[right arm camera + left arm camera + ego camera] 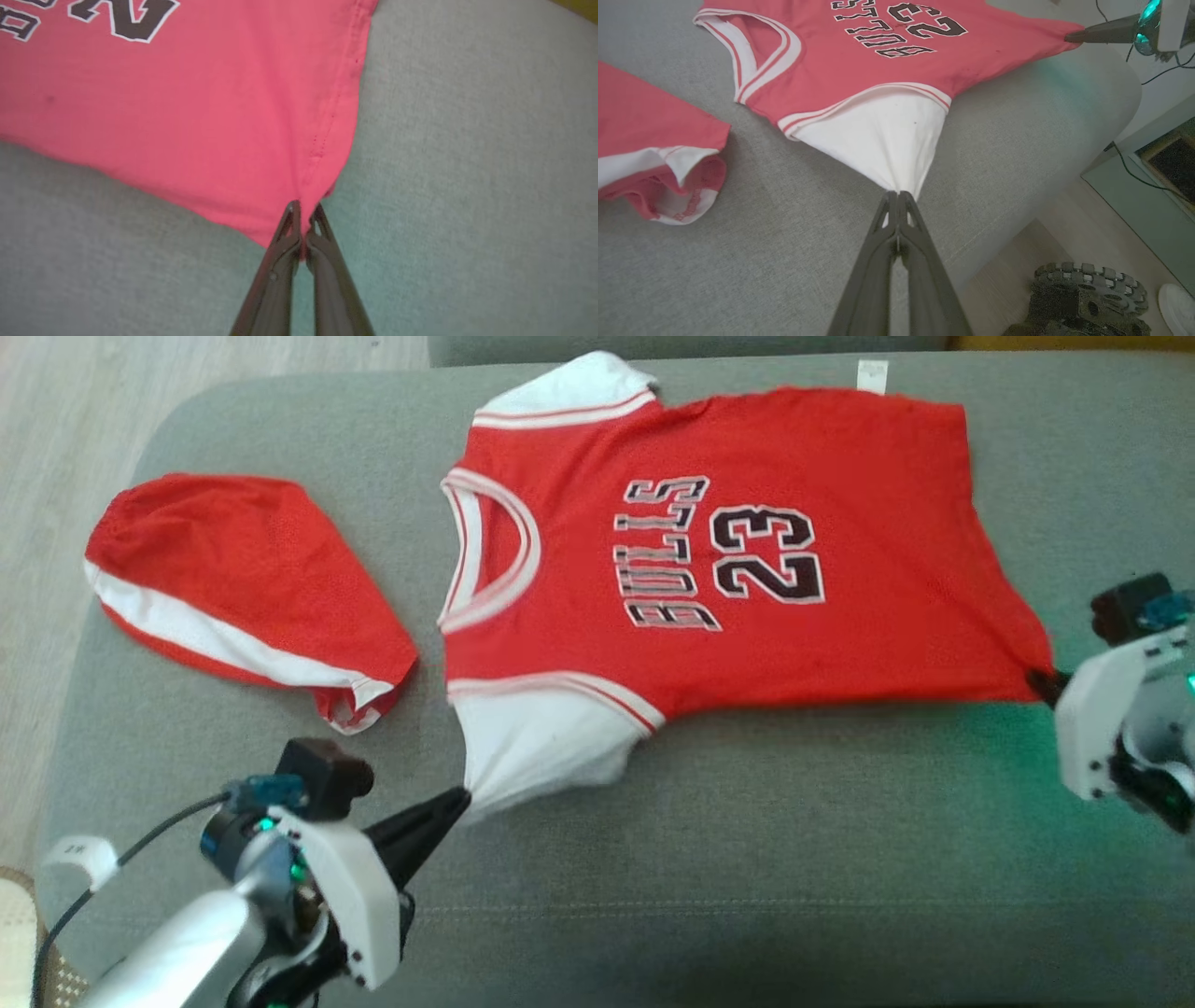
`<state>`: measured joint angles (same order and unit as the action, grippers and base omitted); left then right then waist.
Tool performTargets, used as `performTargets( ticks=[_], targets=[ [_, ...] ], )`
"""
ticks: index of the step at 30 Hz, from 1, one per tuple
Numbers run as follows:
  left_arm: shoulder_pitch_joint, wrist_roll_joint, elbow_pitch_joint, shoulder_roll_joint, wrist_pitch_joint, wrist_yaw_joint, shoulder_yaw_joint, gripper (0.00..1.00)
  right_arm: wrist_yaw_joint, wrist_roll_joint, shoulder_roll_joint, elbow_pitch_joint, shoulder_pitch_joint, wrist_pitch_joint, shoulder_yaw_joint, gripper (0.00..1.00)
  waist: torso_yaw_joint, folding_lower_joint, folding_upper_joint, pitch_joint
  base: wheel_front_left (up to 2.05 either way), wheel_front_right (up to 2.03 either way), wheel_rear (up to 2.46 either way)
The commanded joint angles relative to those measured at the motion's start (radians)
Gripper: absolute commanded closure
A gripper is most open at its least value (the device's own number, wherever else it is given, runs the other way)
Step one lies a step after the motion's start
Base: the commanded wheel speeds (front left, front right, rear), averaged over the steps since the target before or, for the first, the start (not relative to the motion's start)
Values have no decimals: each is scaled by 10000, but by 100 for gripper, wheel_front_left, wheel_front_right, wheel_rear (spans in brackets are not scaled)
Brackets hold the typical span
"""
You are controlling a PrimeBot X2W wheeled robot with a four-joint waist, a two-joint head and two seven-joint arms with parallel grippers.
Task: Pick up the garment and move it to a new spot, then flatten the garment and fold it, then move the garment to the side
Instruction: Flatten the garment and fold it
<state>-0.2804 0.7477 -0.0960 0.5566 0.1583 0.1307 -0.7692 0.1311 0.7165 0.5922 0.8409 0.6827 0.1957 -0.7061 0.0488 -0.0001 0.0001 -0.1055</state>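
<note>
A red basketball jersey (747, 551) with white sleeves and black "BULLS 23" lettering lies face up, spread nearly flat across the grey upholstered seat cushion (747, 859), its neck toward the robot's left and its hem toward the right. The left pincer (457, 800) is closed tight on the edge of the near white sleeve (532, 737), which is drawn into a taut cone toward the fingertips. The right pincer (303, 210) is clamped shut on the near hem corner (322, 154), where the cloth gathers to a point between the jaws. The near edge runs fairly straight between the two grips. The far edge and far sleeve rest loose on the cushion. The fabric looks thin, light and limp: it should lift with little effort, sag wherever it is unsupported, and stretch or skew if the two arms pull unevenly. The stitched hem and sleeve edge are probably the firmest places to pinch, and both layers need to be caught or the back panel will trail behind. A folded red cloth with a white stripe (233, 579), likely matching shorts, lies just left of the collar without touching it, so a leftward drag could snag it.
</note>
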Motion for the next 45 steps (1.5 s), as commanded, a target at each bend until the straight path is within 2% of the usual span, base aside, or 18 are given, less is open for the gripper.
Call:
performTargets(
  ticks=[1,6,10,18,24,34,37,45],
  targets=[
    [-235,180,374,416,47,-1,416,100,-4,163,555,-237,-115,116,-117,100,-40,1,-1,15,0,0,0],
    [-2,947,963,838,170,-1,200,100,-4,1192,1071,-1095,-496,1030,-693,100,-120,1,-1,107,0,0,0],
    [94,1425,1333,1295,285,-1,90,100,-4,1859,1739,-1892,-774,1852,-1211,100,-156,1,-1,204,0,0,0],
    [378,2465,1849,1809,367,-1,75,100,-4,2819,2591,-2919,-975,2758,-1667,100,-249,1,-1,440,0,0,0],
    [599,3170,2341,2235,945,-1,-394,100,-4,3335,3057,-3478,-1192,3331,-1977,100,-271,1,-1,559,0,0,0],
    [753,3977,2768,2743,1442,0,-722,100,-4,4328,3539,-4391,-1507,4134,-2156,100,-365,1,-1,515,0,0,0],
    [712,4162,2885,2794,1365,0,-636,100,-4,4558,3569,-4494,-1479,4117,-1983,100,-408,1,-1,393,0,0,0],
    [76,4262,3024,2829,1081,0,-242,100,-4,4308,3294,-4272,-872,3685,-1496,100,-469,1,-1,-56,0,0,0]
  ],
)
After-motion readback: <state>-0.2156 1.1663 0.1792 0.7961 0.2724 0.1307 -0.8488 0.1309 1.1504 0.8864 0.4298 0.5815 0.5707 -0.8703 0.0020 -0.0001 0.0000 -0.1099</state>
